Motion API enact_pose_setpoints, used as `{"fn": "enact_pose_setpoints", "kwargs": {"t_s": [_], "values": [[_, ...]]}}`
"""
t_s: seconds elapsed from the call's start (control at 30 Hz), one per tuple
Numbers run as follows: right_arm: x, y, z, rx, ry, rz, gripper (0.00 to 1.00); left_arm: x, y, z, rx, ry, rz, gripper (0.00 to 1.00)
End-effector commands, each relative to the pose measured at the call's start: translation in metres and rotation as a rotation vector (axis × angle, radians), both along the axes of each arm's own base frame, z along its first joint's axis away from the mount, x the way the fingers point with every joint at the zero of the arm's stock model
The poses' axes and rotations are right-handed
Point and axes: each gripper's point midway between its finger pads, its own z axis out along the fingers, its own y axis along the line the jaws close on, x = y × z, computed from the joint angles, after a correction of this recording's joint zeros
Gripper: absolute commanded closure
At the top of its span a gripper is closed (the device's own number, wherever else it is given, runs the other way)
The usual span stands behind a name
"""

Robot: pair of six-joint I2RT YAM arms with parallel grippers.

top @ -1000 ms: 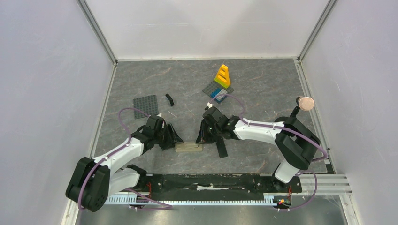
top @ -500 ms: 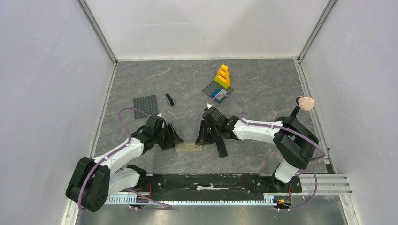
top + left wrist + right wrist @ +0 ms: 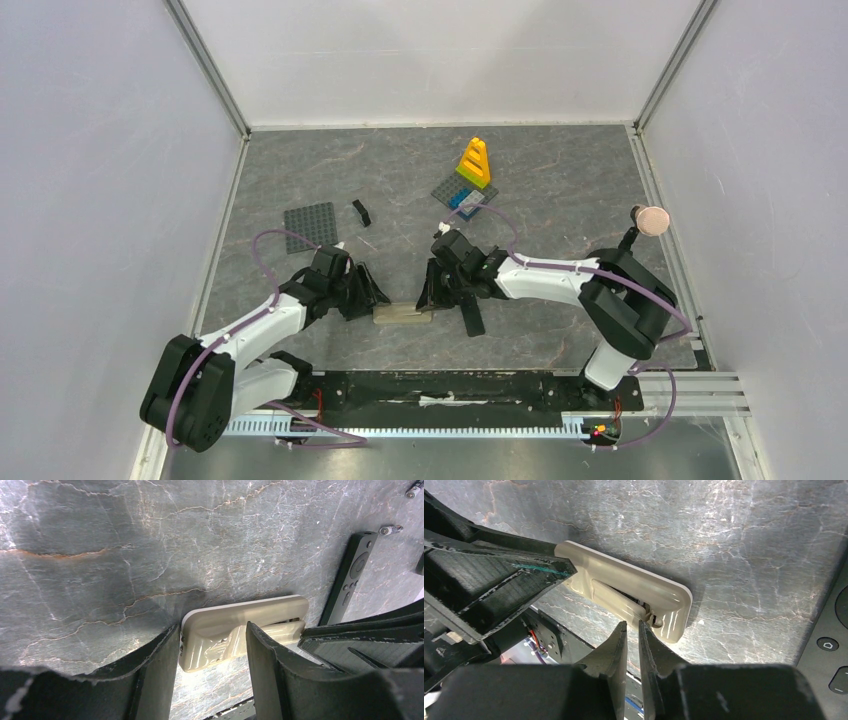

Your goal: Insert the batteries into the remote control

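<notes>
Remote control (image 3: 235, 637) slot partly behind left end effector (image 3: 212, 675) fingers.

The remote control (image 3: 235, 635) was tan-beige. The surface (image 3: 560, 180) was dark grey with pale and rusty veins. A yellow brick cone (image 3: 474, 162) stood on a grey studded plate (image 3: 311, 222).

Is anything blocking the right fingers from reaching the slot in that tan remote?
Nothing visible does. The right fingers sit just in front of the slot end of the remote control. The left fingers grip its other end, away from that approach.
</notes>
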Motion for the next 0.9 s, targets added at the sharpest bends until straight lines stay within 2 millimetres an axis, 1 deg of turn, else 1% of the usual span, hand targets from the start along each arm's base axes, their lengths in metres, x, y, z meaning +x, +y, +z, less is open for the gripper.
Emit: {"fn": "enact_pose_setpoints", "kwargs": {"t_s": [0.0, 0.4, 0.63, 0.73, 0.8, 0.87], "values": [[-0.001, 0.003, -0.005, 0.010, 0.002, 0.001, 0.85, -0.019, 0.013, -0.022, 0.064, 0.073, -0.008, 0.42], [-0.005, 0.000, -0.020, -0.023, 0.019, 0.007, 0.86, -0.020, 0.012, -0.023, 0.061, 0.075, -0.010, 0.42], [-0.007, -0.006, -0.034, -0.085, 0.011, 0.010, 0.91, -0.020, 0.012, -0.023, 0.057, 0.074, -0.011, 0.42], [-0.009, -0.009, -0.042, -0.124, 0.002, 0.016, 0.92, -0.019, 0.012, -0.023, 0.058, 0.074, -0.011, 0.42], [-0.011, -0.010, -0.044, -0.134, 0.000, 0.019, 0.92, -0.017, 0.011, -0.019, 0.059, 0.070, -0.008, 0.42], [-0.009, -0.008, -0.039, -0.133, -0.016, 0.018, 0.92, -0.011, 0.010, -0.010, 0.055, 0.053, 0.001, 0.42]]}}
